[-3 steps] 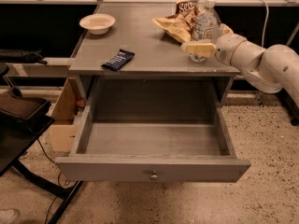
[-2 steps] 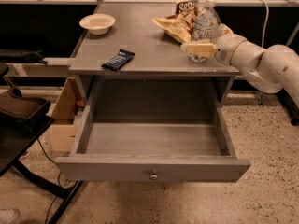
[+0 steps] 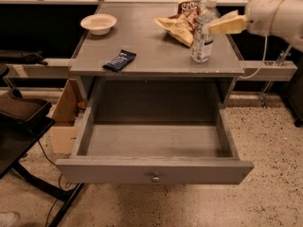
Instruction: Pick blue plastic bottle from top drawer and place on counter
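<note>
The blue plastic bottle (image 3: 202, 32) stands upright on the counter (image 3: 151, 46), near its right front corner. It is clear, with a white cap and a pale label. My gripper (image 3: 217, 25) comes in from the right at the height of the bottle's upper part. Its yellowish fingers (image 3: 229, 25) point left, and their tips are at the bottle's right side, not around it. The gripper looks open and empty. The top drawer (image 3: 154, 171) is pulled fully out below the counter, and its inside is bare.
A crumpled snack bag (image 3: 179, 23) lies just behind the bottle. A white bowl (image 3: 98, 22) sits at the counter's back left. A dark blue snack bar wrapper (image 3: 120, 60) lies at the front left. A cardboard box (image 3: 64, 122) stands on the floor left of the cabinet.
The gripper was open at the bottle low on the counter. It has now drawn back up and to the right. The bottle stays standing.
</note>
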`<state>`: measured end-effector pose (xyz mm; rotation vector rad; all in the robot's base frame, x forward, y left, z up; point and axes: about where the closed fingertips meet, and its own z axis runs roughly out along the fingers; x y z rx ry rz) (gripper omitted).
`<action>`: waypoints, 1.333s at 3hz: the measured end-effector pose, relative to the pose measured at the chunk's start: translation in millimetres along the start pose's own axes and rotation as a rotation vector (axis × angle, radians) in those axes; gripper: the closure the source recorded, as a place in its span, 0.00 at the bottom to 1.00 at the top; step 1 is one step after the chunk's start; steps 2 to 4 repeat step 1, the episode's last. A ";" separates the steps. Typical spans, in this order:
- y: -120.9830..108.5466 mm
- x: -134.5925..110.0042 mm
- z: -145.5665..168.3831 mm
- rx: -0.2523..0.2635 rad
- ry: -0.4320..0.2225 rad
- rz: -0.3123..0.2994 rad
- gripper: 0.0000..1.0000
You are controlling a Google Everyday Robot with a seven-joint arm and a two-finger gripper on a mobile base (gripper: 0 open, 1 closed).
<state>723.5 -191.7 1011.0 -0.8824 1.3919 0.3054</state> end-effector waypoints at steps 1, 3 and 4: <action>14.2 -64.0 -42.1 -0.088 0.013 -0.259 0.00; 14.2 -64.0 -42.1 -0.088 0.013 -0.259 0.00; 14.2 -64.0 -42.1 -0.088 0.013 -0.259 0.00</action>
